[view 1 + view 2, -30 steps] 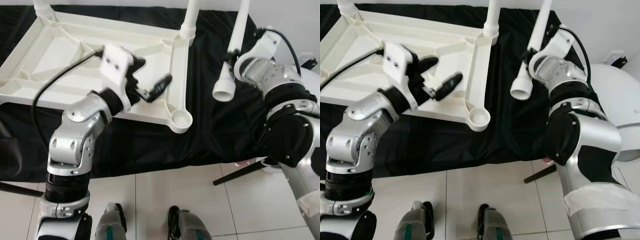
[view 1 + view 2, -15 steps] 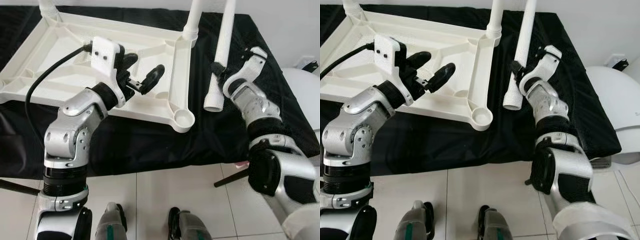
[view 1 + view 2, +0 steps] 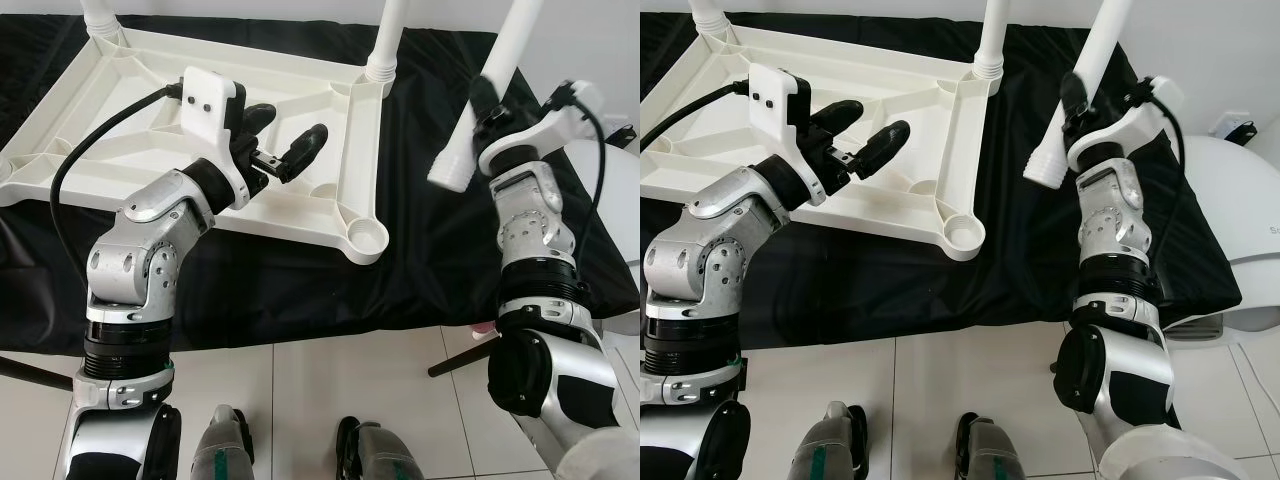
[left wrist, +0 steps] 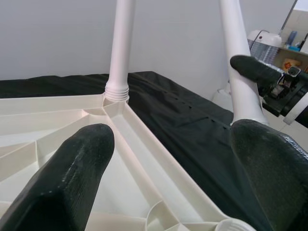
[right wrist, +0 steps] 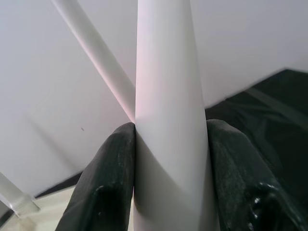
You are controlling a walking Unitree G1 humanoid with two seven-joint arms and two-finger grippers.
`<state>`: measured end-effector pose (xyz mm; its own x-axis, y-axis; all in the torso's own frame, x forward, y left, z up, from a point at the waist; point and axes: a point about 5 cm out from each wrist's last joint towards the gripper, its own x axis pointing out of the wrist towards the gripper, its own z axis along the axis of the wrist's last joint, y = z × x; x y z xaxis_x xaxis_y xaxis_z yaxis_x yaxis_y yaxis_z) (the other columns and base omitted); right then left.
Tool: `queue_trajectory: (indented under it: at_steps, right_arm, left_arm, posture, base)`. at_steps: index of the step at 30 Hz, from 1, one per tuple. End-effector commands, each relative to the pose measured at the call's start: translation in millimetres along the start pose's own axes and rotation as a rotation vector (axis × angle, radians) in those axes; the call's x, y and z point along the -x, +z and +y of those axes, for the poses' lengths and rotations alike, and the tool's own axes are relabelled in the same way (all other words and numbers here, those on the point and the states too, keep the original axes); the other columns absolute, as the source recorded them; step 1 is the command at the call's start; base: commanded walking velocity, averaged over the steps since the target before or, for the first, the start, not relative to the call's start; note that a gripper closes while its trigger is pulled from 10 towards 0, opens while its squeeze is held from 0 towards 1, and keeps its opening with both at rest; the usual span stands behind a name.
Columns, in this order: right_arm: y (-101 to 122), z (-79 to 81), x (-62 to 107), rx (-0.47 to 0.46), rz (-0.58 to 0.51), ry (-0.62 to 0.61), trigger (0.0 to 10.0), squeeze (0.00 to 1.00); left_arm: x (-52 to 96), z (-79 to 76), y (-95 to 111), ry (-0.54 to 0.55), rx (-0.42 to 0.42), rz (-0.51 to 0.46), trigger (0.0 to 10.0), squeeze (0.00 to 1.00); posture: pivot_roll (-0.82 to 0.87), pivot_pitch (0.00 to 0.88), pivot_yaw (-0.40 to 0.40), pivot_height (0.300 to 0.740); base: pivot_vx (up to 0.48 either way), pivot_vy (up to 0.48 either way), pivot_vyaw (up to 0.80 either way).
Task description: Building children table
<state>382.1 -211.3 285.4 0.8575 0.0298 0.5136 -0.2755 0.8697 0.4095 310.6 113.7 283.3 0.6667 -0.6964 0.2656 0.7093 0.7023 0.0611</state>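
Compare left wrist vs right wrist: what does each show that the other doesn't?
Left wrist: the left gripper, fingers wide apart and empty, over the upturned tabletop, with the empty corner socket and the black cloth.
Right wrist: the right gripper clamped on the loose leg, seen close up.
Both: that loose leg, a fitted leg and the white wall.
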Motion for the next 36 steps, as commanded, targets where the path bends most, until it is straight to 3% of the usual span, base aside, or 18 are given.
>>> queue_trajectory:
  at_steps: [1,7,13,23,29,36]
  right_arm:
    - [9,4.9,2.5,-0.013,-0.072,0.050,10.0,0.00]
    - [13,28.3,5.5,0.009,-0.135,0.227,10.0,0.00]
    - [-2,48.1,11.1,0.026,-0.083,0.372,10.0,0.00]
    - [-22,64.1,21.9,0.044,0.012,0.538,10.0,0.00]
    - [-35,75.1,41.7,0.040,0.159,0.783,10.0,0.00]
    - [-38,76.2,49.2,0.035,0.213,0.863,10.0,0.00]
  left_arm:
    - [-2.3,-3.9,3,-0.054,0.007,-0.007,10.0,0.00]
    - [-1.8,-6.2,3,-0.065,0.027,-0.015,10.0,0.00]
    - [-1.2,-9.8,2,-0.058,0.062,-0.043,10.0,0.00]
    - [-3.7,-24.4,6,-0.084,0.145,-0.106,10.0,0.00]
    - [-5.7,-40.7,17,-0.267,0.216,-0.118,10.0,0.00]
    - [-6.1,-40.5,21,-0.303,0.227,-0.132,10.0,0.00]
  posture:
    - [0.09,0.144,-0.028,0.740]
    - [0.10,0.138,-0.041,0.740]
    - [0.12,0.130,-0.059,0.740]
    - [0.13,0.123,-0.072,0.740]
    - [0.13,0.115,-0.076,0.740]
    - [0.13,0.109,-0.077,0.740]
  base:
    - [0.000,0.000,0.00]
    - [0.000,0.000,0.00]
    - [0.000,0.000,0.00]
    - [0.000,0.000,0.00]
    - [0.000,0.000,0.00]
    - [0.000,0.000,0.00]
